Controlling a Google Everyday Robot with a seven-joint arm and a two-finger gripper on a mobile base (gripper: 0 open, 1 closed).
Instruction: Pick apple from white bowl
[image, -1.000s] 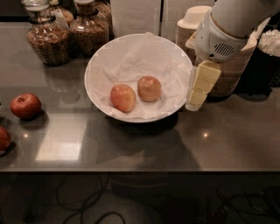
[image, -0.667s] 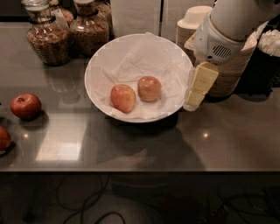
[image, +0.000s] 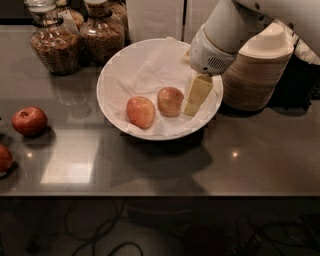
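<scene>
Camera view: gripper (image: 192, 107) hangs inside the white bowl (image: 106, 90), the apple (image: 170, 101) just beside it, a pinker apple (image: 140, 112) beyond; its opening cannot be told.

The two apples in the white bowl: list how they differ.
Colour: the apple is dull golden-brown with a faint reddish blush; the pink-orange apple is brighter.
Place: the apple lies close beside the gripper, which hangs over the white bowl; the pink-orange apple lies farther from it, nearer the front rim.
Shared: both are round and rest on the crumpled paper, neither held.
</scene>
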